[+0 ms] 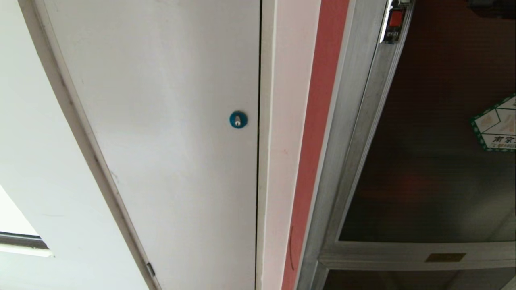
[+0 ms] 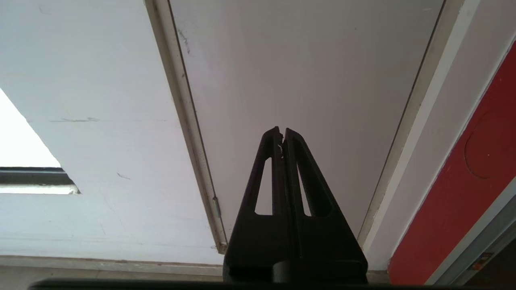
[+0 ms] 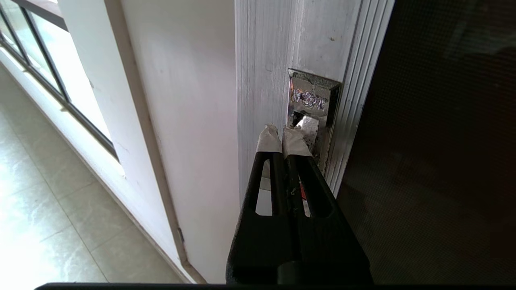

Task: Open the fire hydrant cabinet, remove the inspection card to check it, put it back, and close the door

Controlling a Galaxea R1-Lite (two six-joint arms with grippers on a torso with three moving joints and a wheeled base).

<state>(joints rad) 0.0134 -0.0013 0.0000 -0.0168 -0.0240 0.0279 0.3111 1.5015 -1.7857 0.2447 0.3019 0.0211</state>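
The fire hydrant cabinet (image 1: pixel 342 161) stands on the right, silver-framed. Its door (image 1: pixel 435 141) is dark tinted glass with a green-edged hexagonal sticker (image 1: pixel 498 125) and a small red latch (image 1: pixel 396 18). In the right wrist view my right gripper (image 3: pixel 283 133) is shut with nothing in it. Its taped fingertips (image 3: pixel 268 139) rest against the silver frame (image 3: pixel 266 60), at the lower left edge of the metal latch recess (image 3: pixel 312 100), beside the dark glass (image 3: pixel 435 141). My left gripper (image 2: pixel 281 131) is shut and empty, parked facing a white door. The inspection card is hidden. Neither gripper shows in the head view.
A plain white door (image 1: pixel 169 141) with a round blue lock (image 1: pixel 238 119) fills the left, with a red strip of wall (image 1: pixel 318 121) between it and the cabinet. The silver crossbar above the lower dark panel carries a small brown-gold label (image 1: pixel 445 257). A window (image 3: pixel 44 64) and tiled floor (image 3: pixel 48 209) lie to the left.
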